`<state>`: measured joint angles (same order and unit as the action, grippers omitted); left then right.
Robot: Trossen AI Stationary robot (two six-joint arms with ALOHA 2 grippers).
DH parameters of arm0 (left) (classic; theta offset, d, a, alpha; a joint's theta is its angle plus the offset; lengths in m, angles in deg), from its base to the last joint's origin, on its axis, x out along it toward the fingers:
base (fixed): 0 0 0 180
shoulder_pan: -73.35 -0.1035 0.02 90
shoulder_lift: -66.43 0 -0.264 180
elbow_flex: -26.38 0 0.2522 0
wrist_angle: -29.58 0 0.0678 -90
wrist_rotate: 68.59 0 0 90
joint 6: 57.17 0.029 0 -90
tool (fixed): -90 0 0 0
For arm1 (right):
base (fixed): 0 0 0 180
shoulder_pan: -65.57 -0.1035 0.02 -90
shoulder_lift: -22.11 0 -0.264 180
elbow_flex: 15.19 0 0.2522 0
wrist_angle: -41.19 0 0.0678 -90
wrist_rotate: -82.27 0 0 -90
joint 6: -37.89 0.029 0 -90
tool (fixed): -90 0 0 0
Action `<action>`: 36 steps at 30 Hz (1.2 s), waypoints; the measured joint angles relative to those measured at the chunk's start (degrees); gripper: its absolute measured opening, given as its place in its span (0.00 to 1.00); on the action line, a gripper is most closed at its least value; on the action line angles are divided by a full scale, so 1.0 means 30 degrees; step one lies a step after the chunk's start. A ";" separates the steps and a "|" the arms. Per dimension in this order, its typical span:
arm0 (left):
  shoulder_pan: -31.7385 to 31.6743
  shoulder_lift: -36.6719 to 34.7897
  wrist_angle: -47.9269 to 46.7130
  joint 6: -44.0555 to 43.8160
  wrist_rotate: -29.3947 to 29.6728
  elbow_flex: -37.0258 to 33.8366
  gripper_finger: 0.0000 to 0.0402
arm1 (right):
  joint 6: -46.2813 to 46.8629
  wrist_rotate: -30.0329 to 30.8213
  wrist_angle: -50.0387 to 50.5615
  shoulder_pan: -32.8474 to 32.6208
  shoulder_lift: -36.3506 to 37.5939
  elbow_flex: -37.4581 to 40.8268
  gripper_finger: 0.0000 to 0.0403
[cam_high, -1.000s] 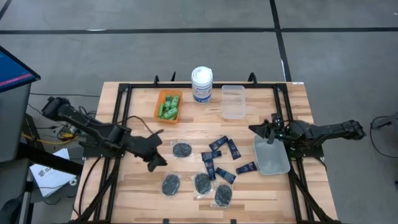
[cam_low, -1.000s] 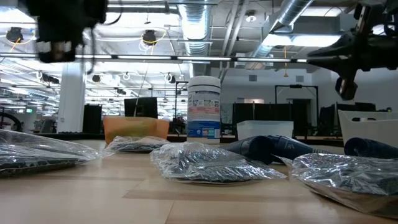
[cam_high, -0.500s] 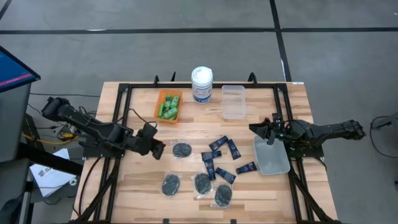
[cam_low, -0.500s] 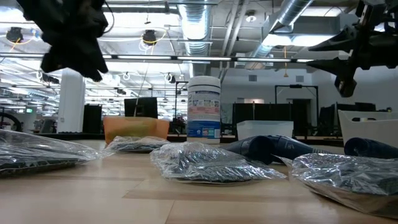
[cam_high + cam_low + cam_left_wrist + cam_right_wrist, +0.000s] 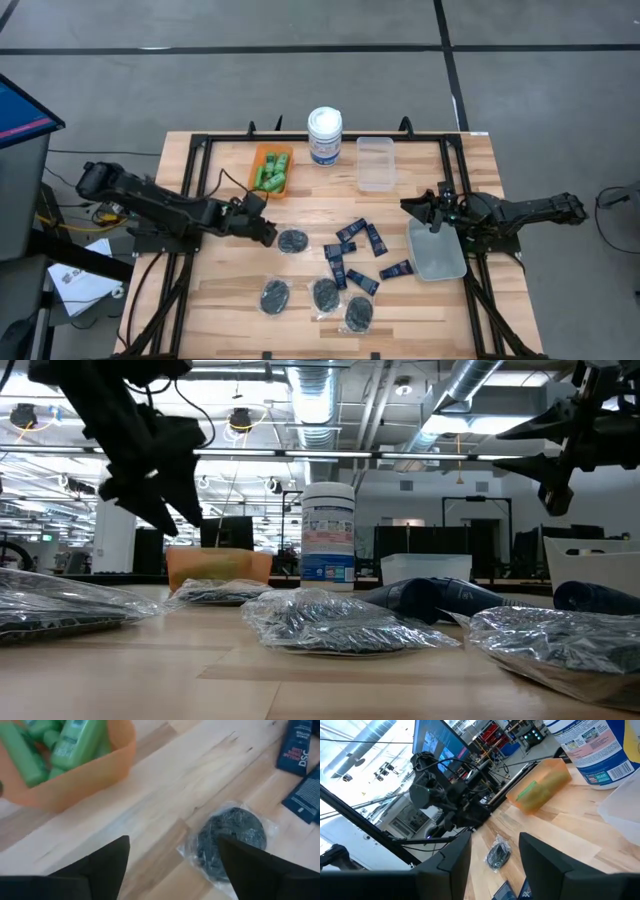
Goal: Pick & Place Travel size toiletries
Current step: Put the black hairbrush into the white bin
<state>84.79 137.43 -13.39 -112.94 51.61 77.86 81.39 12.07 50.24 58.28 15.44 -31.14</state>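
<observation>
Travel size toiletries lie on the wooden table. Green bottles (image 5: 270, 172) fill an orange bin (image 5: 254, 176). Navy tubes (image 5: 356, 252) are scattered mid-table, and several black discs in clear packets (image 5: 326, 294) lie flat nearer the front. My left gripper (image 5: 268, 232) is open and tipped downward, just left of one disc packet (image 5: 230, 839), with nothing between its fingers. My right gripper (image 5: 410, 208) is open and level, above the far end of a clear bin (image 5: 440, 262) at the right.
A white canister with a blue label (image 5: 324, 135) and an empty clear bin (image 5: 375, 163) stand at the far edge. Black frame rails (image 5: 190, 190) run along both table sides. Bare wood (image 5: 230, 300) shows at the front left.
My left gripper has moved toward the far and right edges and down, tipping forward, to end beside the disc packet nearest the orange bin. My right gripper has stayed where it was, and its fingers have spread apart.
</observation>
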 joint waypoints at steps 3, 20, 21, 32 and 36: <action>-0.0051 0.0585 0.1237 0.0173 0.0159 -0.0412 0.76 | 0.0000 0.0000 -0.0001 0.0001 0.0000 0.0000 0.38; -0.0342 0.0104 1.2168 -0.1071 0.0815 -0.6636 0.74 | 0.0000 0.0015 0.0006 0.0001 -0.0029 0.0000 0.37; -0.0342 0.0104 1.2203 -0.1096 0.0808 -0.6730 0.74 | 0.0000 0.0018 0.0006 0.0001 -0.0029 0.0000 0.37; -0.0342 0.0104 1.2723 -0.1211 0.0975 -0.7275 0.74 | 0.0000 0.0015 0.0014 0.0001 -0.0029 0.0000 0.36; -0.0197 0.0526 1.2974 -0.1211 0.0990 -0.7271 0.74 | -0.0007 0.0015 0.0016 0.0001 -0.0029 0.0000 0.36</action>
<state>84.20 139.01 25.54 -116.57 54.58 56.04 81.37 12.11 50.29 58.28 15.35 -31.14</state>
